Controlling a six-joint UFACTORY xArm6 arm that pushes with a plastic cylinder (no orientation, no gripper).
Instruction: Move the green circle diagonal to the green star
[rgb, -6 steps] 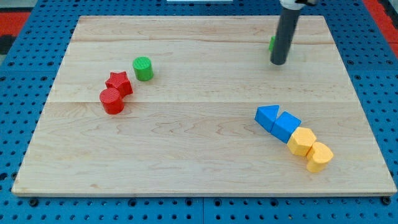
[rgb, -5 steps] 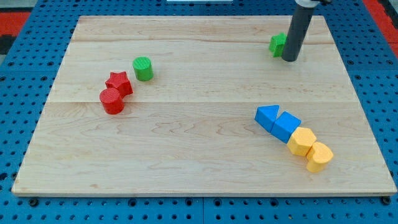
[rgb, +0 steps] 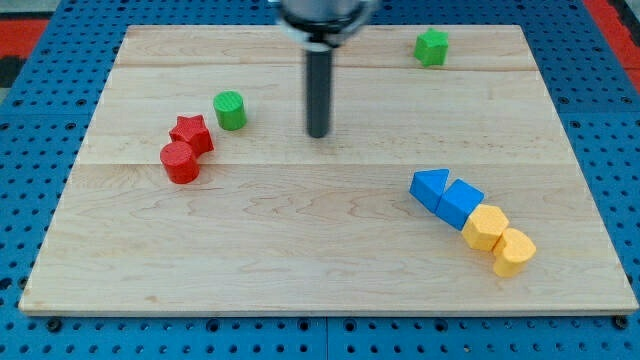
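Note:
The green circle (rgb: 230, 110) sits on the wooden board at the view's upper left. The green star (rgb: 432, 47) sits near the board's top edge at the view's upper right, far from the circle. My tip (rgb: 318, 133) rests on the board to the right of the green circle, with a clear gap between them, and well to the lower left of the green star. It touches no block.
A red star (rgb: 191, 133) and a red circle (rgb: 180, 162) touch each other just below-left of the green circle. Two blue blocks (rgb: 446, 195) and two yellow blocks (rgb: 499, 239) form a diagonal row at the lower right. The board (rgb: 320, 270) lies on a blue pegboard.
My tip has moved from beside the green star at the upper right to the left and down, toward the green circle. The green star has shifted slightly up and left.

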